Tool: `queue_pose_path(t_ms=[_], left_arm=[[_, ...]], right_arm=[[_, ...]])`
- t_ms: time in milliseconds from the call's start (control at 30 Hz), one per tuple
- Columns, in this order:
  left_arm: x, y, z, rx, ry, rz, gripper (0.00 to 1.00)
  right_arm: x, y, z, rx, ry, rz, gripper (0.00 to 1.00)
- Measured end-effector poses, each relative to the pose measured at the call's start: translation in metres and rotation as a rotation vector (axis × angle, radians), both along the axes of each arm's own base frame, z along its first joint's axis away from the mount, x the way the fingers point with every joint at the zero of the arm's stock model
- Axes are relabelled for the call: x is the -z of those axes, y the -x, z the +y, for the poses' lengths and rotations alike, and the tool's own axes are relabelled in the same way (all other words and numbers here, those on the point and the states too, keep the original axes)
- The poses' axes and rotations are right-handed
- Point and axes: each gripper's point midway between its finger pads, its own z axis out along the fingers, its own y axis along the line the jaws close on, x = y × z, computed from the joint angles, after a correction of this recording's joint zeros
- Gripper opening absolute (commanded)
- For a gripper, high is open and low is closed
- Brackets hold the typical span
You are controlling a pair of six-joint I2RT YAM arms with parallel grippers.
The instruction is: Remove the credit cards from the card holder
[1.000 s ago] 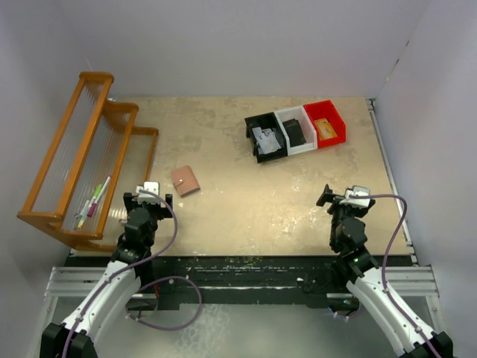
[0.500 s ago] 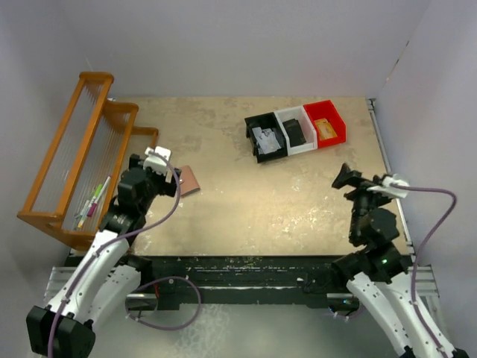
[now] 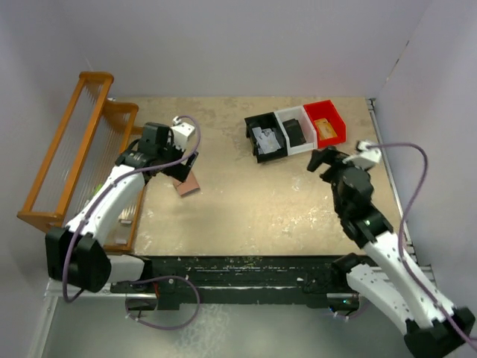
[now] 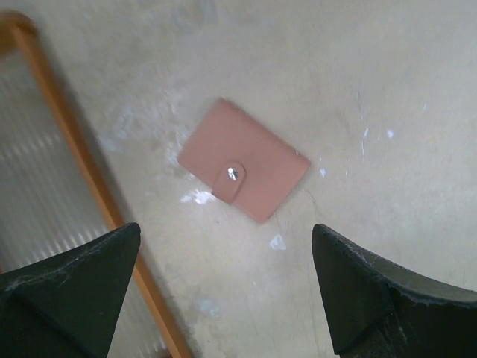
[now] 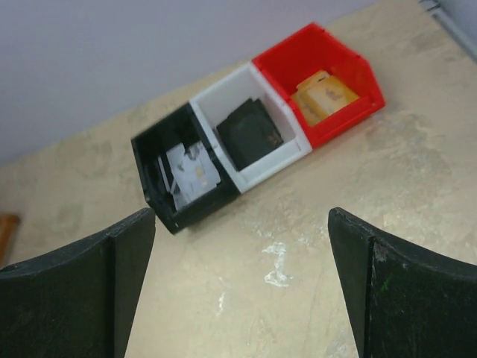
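The card holder [image 3: 189, 185] lies flat on the table [image 3: 261, 209], at about 9 o'clock from the table's middle in the top view. It is near the wooden rack [image 3: 95, 78] but apart from it. It is folded shut. The left wrist view shows 1 plain salmon-pink face, with the snap tab [image 4: 231, 179] closed over the edge that faces 7 o'clock and a small metal stud on the tab. What it holds is hidden. Its long edges run from 10 o'clock to 4 o'clock in that view. A rail of the rack passes on its 9 o'clock side without touching it.

The left gripper [image 3: 179, 167] hangs over the card holder with its jaws spread wide and nothing between them. In its own camera the 2 fingertips sit at 7 o'clock and 5 o'clock of the card holder, clear of it, with bare table between them.

The right gripper [image 3: 320, 159] is well apart from the card holder, at 3 o'clock from the table's middle. It points toward 11 o'clock at a row of 3 bins, and its jaws are also wide and empty. In the right wrist view the black bin [image 5: 151, 183] holds pale flat pieces, the white bin [image 5: 277, 160] holds a dark block and the red bin [image 5: 346, 121] holds a tan-orange flat item. The 3 bins stand side by side, touching, at 1 o'clock on the table in the top view.
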Motion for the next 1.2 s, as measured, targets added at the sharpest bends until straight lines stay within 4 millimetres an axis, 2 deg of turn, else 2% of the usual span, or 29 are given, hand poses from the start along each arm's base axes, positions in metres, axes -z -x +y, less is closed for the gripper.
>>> queue_pose_path(t_ms=[100,133,200,267,367,467,567,733,900,1033,1167,1200], left_arm=[[0.037,0.007,0.001,0.013,-0.041,0.141,0.99],[0.045,0.009,0.002,0.019,-0.051,0.171,0.99],[0.056,0.014,0.002,0.036,-0.064,0.218,0.99],[0.064,0.014,0.002,0.057,-0.073,0.232,0.99],[0.081,0.014,0.003,0.094,-0.103,0.258,0.99],[0.104,0.013,0.004,0.12,-0.135,0.311,0.99],[0.118,0.015,0.002,0.146,-0.142,0.35,0.99],[0.109,0.018,-0.006,0.196,-0.103,0.329,0.99],[0.097,0.025,-0.004,0.21,-0.075,0.328,0.99],[0.083,0.031,0.002,0.197,-0.04,0.321,0.99],[0.061,0.037,0.004,0.198,-0.006,0.281,0.99],[0.056,0.038,0.004,0.2,0.002,0.27,0.99]], right_arm=[[0.017,-0.032,0.026,-0.074,0.072,0.121,1.0],[0.017,-0.041,0.033,-0.09,0.084,0.139,1.0],[0.028,-0.067,0.051,-0.126,0.124,0.202,0.99],[0.041,-0.085,0.063,-0.151,0.154,0.249,0.96],[0.058,-0.104,0.073,-0.168,0.195,0.309,0.92],[0.068,-0.135,0.087,-0.179,0.243,0.353,0.89],[0.08,-0.165,0.097,-0.182,0.292,0.392,0.87],[0.105,-0.204,0.107,-0.187,0.373,0.456,0.81],[0.13,-0.234,0.101,-0.19,0.408,0.511,0.69],[0.152,-0.245,0.099,-0.214,0.428,0.563,0.56],[0.175,-0.242,0.102,-0.25,0.439,0.616,0.44],[0.179,-0.24,0.102,-0.256,0.44,0.625,0.37]])
